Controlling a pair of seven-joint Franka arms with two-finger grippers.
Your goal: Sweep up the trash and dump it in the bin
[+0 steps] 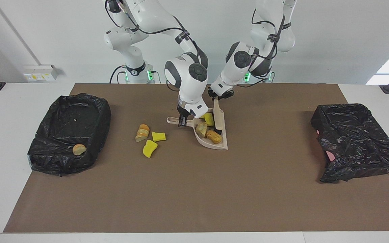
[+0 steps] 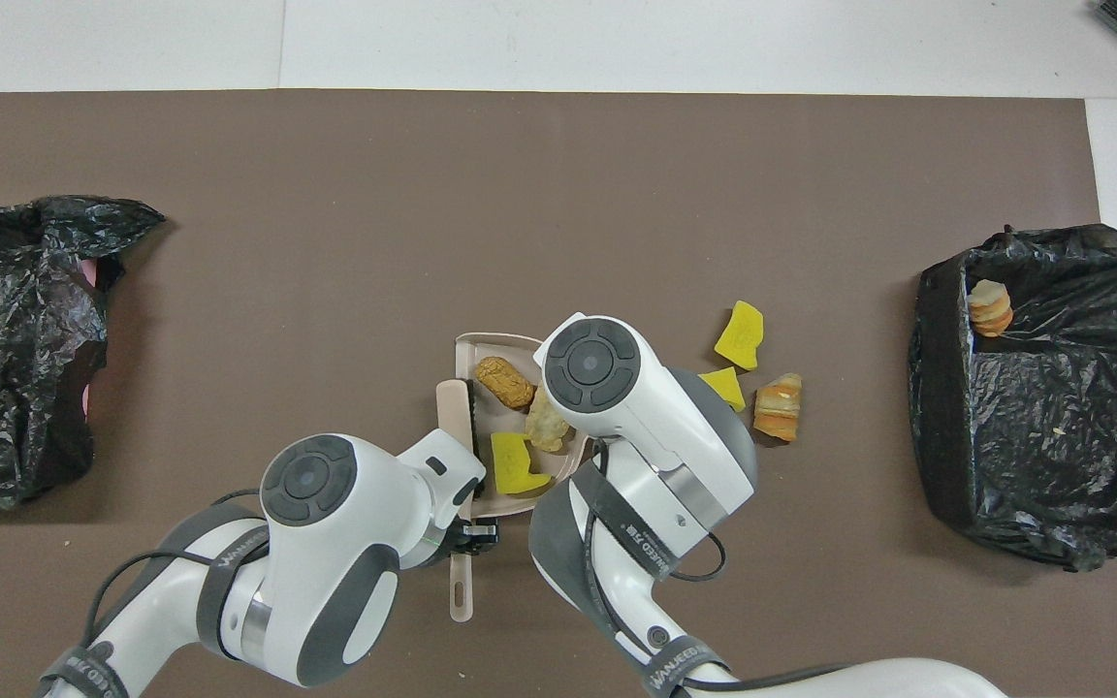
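Broadly, bench (image 1: 194, 202) brown-matted. Black-lined bin (image 1: 69, 133) at right arm's end, one bread lump (image 1: 79, 149) inside; crumpled black bag (image 1: 355, 141) at left arm's end. Beige dustpan (image 1: 223, 140) mid-bench holds two crusty lumps (image 1: 213, 136) and yellow sponge (image 1: 209, 118). Right hand (image 1: 183, 120) clamped on dustpan handle. Left hand (image 1: 218, 97) clamped on brush (image 1: 217, 116), bristles in pan. Loose trash (image 1: 150, 138) beside pan toward bin: two sponge pieces, one bread lump.

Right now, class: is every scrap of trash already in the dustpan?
No: three scraps lie on the mat beside the dustpan.
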